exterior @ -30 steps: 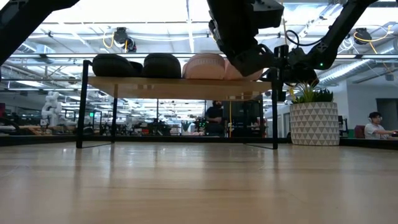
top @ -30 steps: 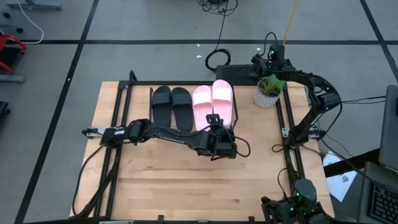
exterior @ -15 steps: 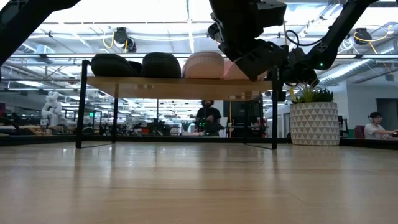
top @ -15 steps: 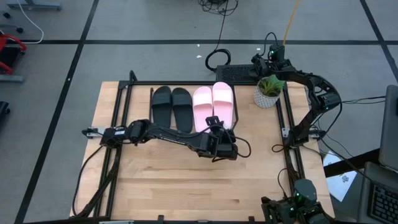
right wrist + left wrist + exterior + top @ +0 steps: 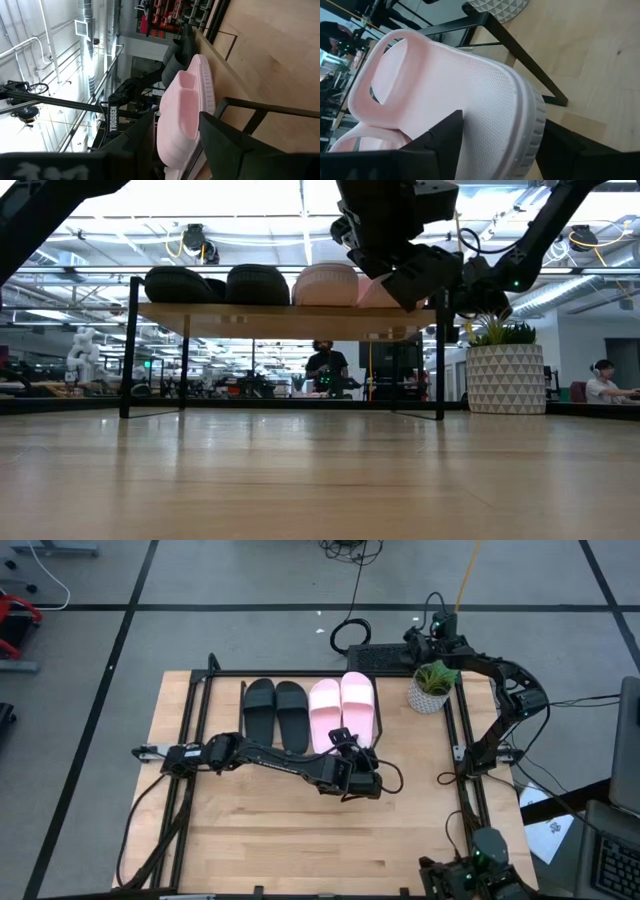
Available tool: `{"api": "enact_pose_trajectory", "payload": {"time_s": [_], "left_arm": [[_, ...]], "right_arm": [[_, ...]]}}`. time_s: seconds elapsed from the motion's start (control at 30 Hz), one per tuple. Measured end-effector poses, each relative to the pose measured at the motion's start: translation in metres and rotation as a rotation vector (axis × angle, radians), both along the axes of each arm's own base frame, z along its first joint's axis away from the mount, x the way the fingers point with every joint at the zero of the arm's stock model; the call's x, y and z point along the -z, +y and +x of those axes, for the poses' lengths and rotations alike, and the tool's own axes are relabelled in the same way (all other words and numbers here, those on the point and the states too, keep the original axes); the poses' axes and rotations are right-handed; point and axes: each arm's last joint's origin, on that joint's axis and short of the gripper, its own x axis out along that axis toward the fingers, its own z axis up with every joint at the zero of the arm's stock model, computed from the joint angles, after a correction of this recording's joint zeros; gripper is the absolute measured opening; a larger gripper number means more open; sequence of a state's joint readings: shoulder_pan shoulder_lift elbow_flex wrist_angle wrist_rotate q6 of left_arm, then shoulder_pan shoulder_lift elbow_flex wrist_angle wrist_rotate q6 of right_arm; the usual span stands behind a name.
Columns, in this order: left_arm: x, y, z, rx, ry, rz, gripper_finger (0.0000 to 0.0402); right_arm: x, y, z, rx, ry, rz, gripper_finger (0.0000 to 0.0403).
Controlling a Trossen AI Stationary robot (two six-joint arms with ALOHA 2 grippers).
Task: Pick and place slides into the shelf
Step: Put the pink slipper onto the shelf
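All four slides, the matte black pair (image 5: 275,710) and pale pink pair (image 5: 344,708), line the low wood-topped wire shelf (image 5: 285,320); the left gripper (image 5: 352,740), fingers spread, brackets the outermost pink heel, seemingly seating it.

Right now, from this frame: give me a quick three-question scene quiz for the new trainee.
1. True or false: the black pair lies between the pink pair and the plant.
2. Which gripper is at the heel of the pink sandal nearest the plant: A, left gripper; B, right gripper?
3. How many sandals are on the shelf in all?
Key: 1 false; 2 A; 3 four.
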State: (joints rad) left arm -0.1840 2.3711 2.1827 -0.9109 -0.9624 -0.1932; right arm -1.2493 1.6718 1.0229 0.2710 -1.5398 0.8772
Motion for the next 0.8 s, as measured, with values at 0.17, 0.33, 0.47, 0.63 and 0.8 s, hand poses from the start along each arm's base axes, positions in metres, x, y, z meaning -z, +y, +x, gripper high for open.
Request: {"api": "enact_pose_trajectory", "payload": {"time_s": [0.17,0.33,0.47,0.63,0.8], "left_arm": [[0.000,0.002,0.000,-0.009,-0.004,0.009,0.0213],[-0.001,0.008,0.003,-0.034,-0.050,0.002,0.0214],[-0.004,0.007,0.007,-0.031,-0.089,0.005,0.0214],[-0.004,0.000,0.007,-0.011,-0.096,0.006,0.0214],[-0.004,-0.001,0.007,-0.011,-0.101,-0.001,0.0214]], "right_arm": [[0.000,0.002,0.006,-0.019,-0.001,-0.002,0.0146],[0.000,0.005,0.012,-0.041,-0.001,-0.002,0.0146],[0.000,0.006,0.013,-0.044,-0.002,-0.002,0.0146],[0.000,0.006,0.012,-0.043,-0.002,-0.002,0.0146],[0.000,0.006,0.012,-0.045,-0.003,-0.002,0.0146]]}}
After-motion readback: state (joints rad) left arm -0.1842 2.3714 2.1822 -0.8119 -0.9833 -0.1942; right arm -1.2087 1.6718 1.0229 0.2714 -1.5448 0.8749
